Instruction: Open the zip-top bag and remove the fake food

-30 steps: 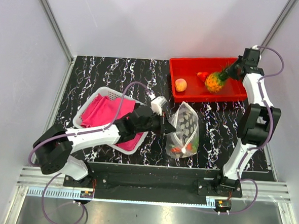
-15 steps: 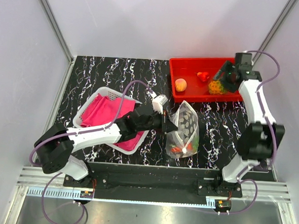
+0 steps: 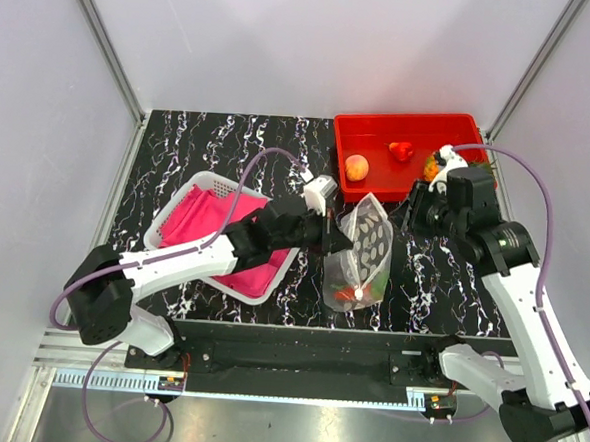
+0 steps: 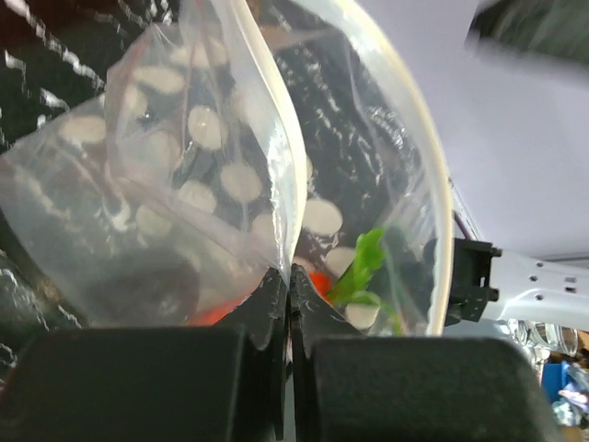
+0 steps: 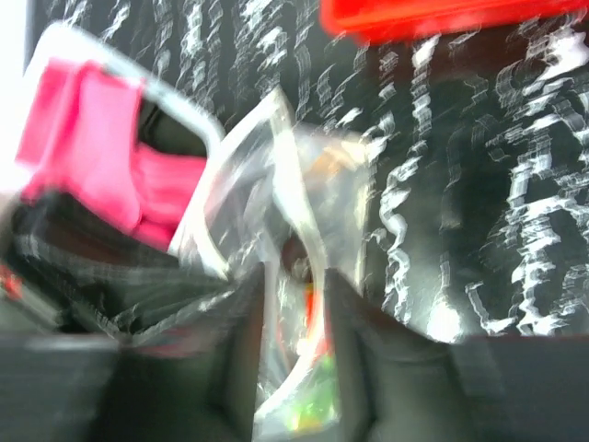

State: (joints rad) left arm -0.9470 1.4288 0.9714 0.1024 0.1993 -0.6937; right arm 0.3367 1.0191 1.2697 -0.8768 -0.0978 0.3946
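Swung away from the red tray (image 3: 461, 124), the right gripper (image 3: 414, 213) hovers empty, jaws partly apart, beside the zip-top bag (image 3: 365, 247), which the left gripper (image 4: 290, 276) pinches by one lip above the bench (image 3: 179, 144), so it should enter the held-open mouth straight toward the remaining fake food (image 3: 349, 294).

White mesh basket (image 3: 209, 183) sits left on the black marbled table (image 3: 210, 141), pink cloth (image 3: 200, 220) piled inside; red tray (image 3: 380, 136) at the far right.

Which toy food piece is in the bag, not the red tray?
The orange-red piece with green leaves, low in the zip-top bag; the peach, red piece and pineapple lie in the tray.
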